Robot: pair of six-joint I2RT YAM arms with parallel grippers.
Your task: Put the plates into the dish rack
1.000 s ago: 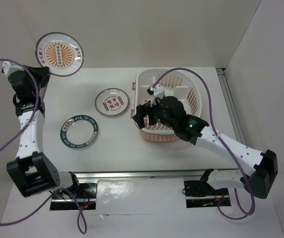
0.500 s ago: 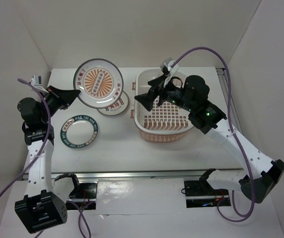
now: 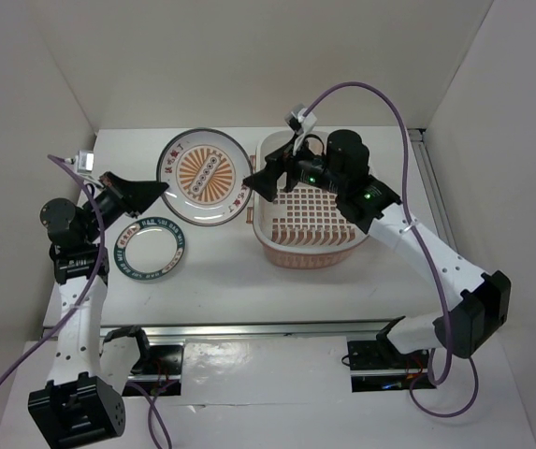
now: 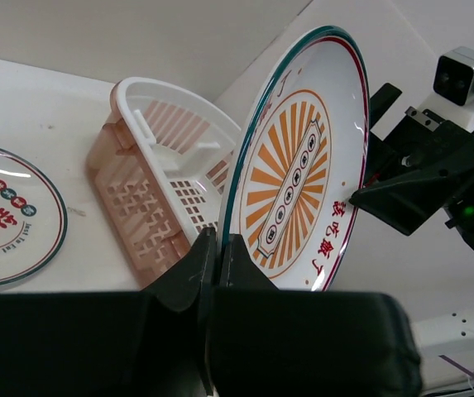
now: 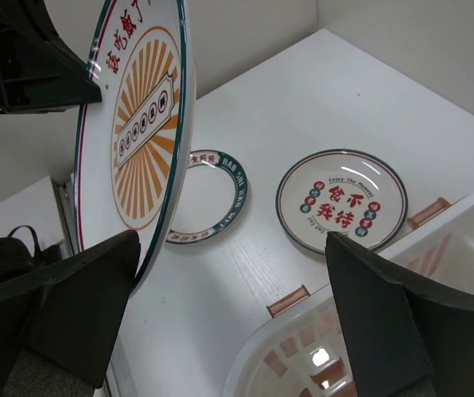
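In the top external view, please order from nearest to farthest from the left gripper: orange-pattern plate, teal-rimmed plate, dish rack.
1. orange-pattern plate: clamped in the left gripper, held above the table.
2. teal-rimmed plate: flat on the table, just nearside of the gripper.
3. dish rack: farthest, on the right.

The left end effector [image 3: 158,190], clamped on the rim of the orange-patterned plate [image 3: 204,176], has swung in from the far left corner within a second. It now holds the plate raised and tilted just beside the dish rack [image 3: 314,251], hiding most of the red-character plate [image 5: 341,201] from above. The right end effector [image 3: 264,180] has moved from the rack's near side to its far-left rim, jaws spread wide towards the carried plate.
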